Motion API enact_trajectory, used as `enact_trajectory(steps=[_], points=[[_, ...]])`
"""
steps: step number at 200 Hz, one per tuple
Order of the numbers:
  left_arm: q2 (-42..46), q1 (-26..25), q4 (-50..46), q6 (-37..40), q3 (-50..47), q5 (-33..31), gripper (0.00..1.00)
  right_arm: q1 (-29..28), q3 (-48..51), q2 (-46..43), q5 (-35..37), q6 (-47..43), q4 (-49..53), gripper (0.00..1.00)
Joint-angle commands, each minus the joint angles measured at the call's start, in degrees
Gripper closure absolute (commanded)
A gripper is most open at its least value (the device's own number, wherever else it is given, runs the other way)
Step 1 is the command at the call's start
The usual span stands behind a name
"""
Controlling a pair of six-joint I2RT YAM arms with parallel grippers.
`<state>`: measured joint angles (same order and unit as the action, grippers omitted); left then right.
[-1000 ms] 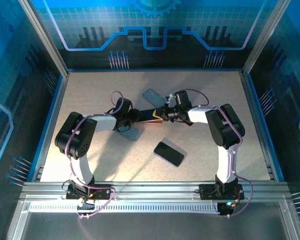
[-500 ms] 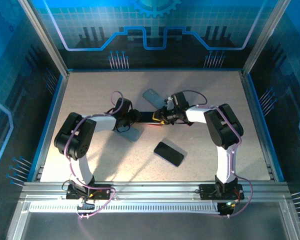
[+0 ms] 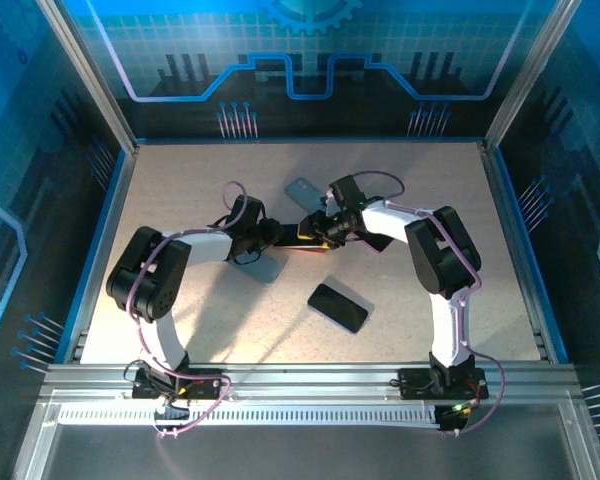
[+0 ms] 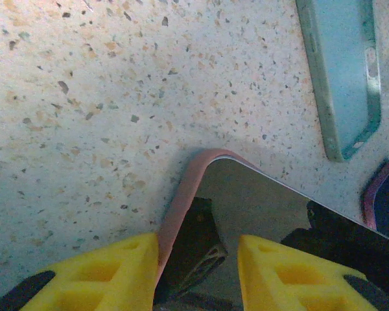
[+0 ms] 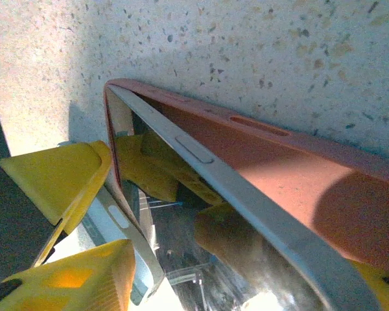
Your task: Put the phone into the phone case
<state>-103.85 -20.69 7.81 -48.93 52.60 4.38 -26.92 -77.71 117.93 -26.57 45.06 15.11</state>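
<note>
A phone (image 4: pixel 259 214) with a mirror-like screen sits partly in a pink phone case (image 4: pixel 181 201), raised off the table between the two arms (image 3: pixel 302 236). In the right wrist view the phone's silver edge (image 5: pixel 201 162) slants up out of the case's pink inside (image 5: pixel 298 175). My left gripper (image 4: pixel 198 259) holds the left end, one yellow finger against the case's outer wall and the other over the screen. My right gripper (image 5: pixel 233 285) is at the other end (image 3: pixel 318 228), with its jaws wide apart around the phone and case.
A grey-green case (image 3: pixel 302 188) lies just behind the grippers, also in the left wrist view (image 4: pixel 343 71). A grey case (image 3: pixel 267 266) lies under the left forearm. A black phone (image 3: pixel 338 307) rests nearer the front. Walls ring the table.
The right gripper's jaws have opened from nearly shut. The left gripper keeps the same hold and place.
</note>
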Motion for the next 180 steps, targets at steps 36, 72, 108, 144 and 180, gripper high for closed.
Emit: enact_trajectory(steps=[36, 72, 108, 144, 180], points=[[1.3, -0.4, 1.0, 1.9, 0.7, 1.6, 0.63, -1.3, -6.8, 1.1, 5.0, -4.0, 13.3, 0.36], [1.1, -0.5, 1.7, 1.8, 0.6, 1.6, 0.63, -1.5, -8.1, 0.9, 6.5, -4.7, 15.9, 0.31], [0.8, -0.5, 2.6, 1.4, 0.0, 1.5, 0.63, -1.7, -8.2, 0.9, 7.3, -5.2, 17.1, 0.30], [0.5, -0.5, 3.3, 0.9, -0.2, 1.9, 0.63, -2.0, -8.3, 0.9, 8.8, -6.0, 18.5, 0.28], [0.3, -0.5, 3.6, 0.6, -0.4, 2.0, 0.63, -2.1, -8.3, 1.0, 9.5, -6.6, 19.1, 0.28]])
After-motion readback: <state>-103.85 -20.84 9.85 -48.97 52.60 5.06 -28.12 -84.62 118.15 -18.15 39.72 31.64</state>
